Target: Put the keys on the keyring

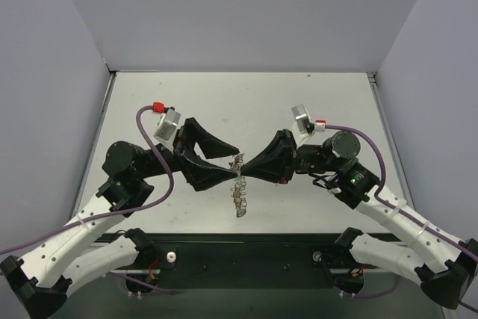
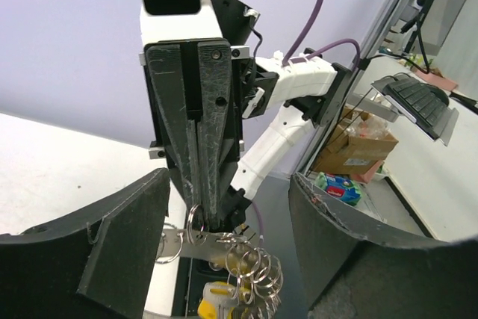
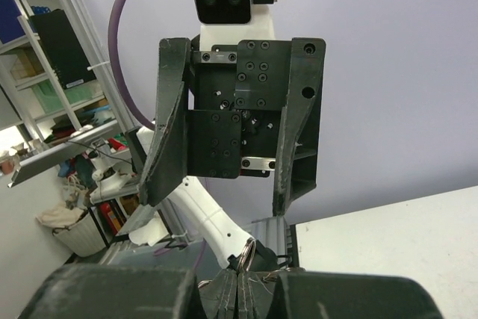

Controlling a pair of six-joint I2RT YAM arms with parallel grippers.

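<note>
Pinching shut at the middle of the overhead view, the right gripper (image 1: 246, 169) has its two fingers pressed flat together. In the left wrist view a thin silvery loop sits right at their tips. From there the keyring (image 2: 258, 270) hangs as a bundle of coiled loops at the bottom centre of that view, with the keys (image 2: 213, 306) dangling among them. The key heads cannot be made out. Which strand of the bunch lies between the pads cannot be told. The left gripper (image 1: 236, 160) faces it tip to tip, jaws spread wide, with one finger toward the top of the overhead frame and one toward the bottom, on either side of the right gripper's tips. In that view the bunch shows just under the meeting tips, over the white table (image 1: 314, 110) near its front edge.
</note>
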